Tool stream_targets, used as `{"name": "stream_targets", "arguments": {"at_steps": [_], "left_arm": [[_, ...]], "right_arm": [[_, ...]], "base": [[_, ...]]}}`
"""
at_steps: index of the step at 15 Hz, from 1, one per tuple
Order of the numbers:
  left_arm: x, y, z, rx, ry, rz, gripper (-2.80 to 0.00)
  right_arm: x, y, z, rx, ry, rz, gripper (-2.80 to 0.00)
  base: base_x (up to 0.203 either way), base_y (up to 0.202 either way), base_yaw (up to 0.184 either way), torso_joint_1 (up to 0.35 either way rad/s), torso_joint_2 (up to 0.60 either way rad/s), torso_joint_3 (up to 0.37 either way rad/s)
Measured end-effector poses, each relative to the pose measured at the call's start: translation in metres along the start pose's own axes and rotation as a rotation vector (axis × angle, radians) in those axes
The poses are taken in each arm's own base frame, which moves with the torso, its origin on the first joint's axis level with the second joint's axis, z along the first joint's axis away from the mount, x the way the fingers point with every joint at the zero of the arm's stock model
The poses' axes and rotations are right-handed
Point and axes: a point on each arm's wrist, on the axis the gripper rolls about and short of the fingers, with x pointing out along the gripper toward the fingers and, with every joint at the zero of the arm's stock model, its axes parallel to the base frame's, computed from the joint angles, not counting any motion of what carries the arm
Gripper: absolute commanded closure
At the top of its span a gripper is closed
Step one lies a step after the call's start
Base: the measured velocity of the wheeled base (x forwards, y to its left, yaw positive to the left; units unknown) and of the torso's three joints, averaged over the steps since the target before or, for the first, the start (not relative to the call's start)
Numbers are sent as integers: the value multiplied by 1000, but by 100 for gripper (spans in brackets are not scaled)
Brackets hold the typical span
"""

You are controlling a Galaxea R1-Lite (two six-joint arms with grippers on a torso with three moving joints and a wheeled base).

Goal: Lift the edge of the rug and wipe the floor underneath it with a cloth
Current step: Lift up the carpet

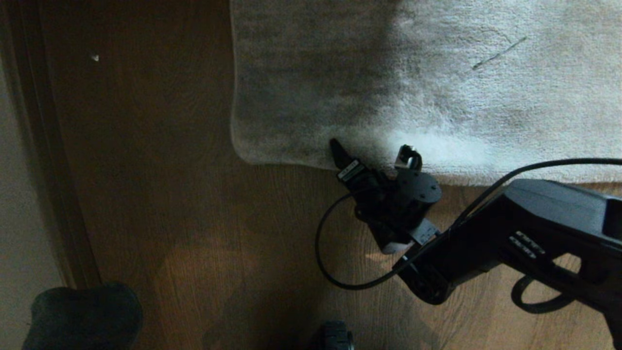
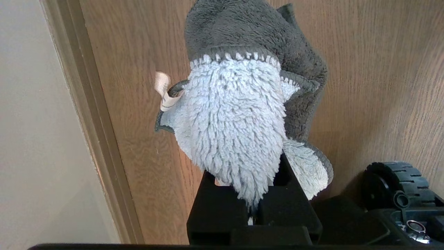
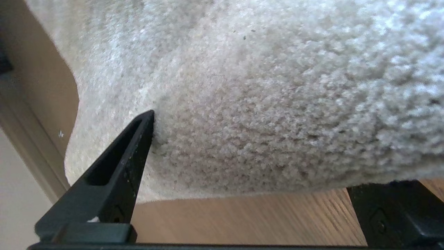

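One right hand (image 1: 371, 155) spread open at one rug edge (image 1: 291, 163), one left hand (image 2: 251, 208) gripping one cloth (image 2: 236, 121)

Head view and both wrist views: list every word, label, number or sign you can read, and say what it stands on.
No text can be read in any view.
White sticker on the right gripper, near one finger: print too small to read.
Second pale sticker on the right wrist: unreadable.
Care tag sewn to the cloth held in the left gripper: blank or too blurred to tell.
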Motion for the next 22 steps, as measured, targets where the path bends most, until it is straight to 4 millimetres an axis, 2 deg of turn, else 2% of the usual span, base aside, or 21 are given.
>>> {"name": "stream_targets", "arguments": {"at_steps": [9,16,22], "left_arm": [[0,0,0,0,1,0,0],[0,0,0,0,1,0,0],[0,0,0,0,0,0,0]], "right_arm": [[-30,35,6,9,61,62,-280],[-33,38,11,-6,60,69,-280],[-27,42,13,-22,36,82,-280]], "base": [[0,0,0,0,0,0],[0,0,0,0,0,0],[0,0,0,0,0,0]]}}
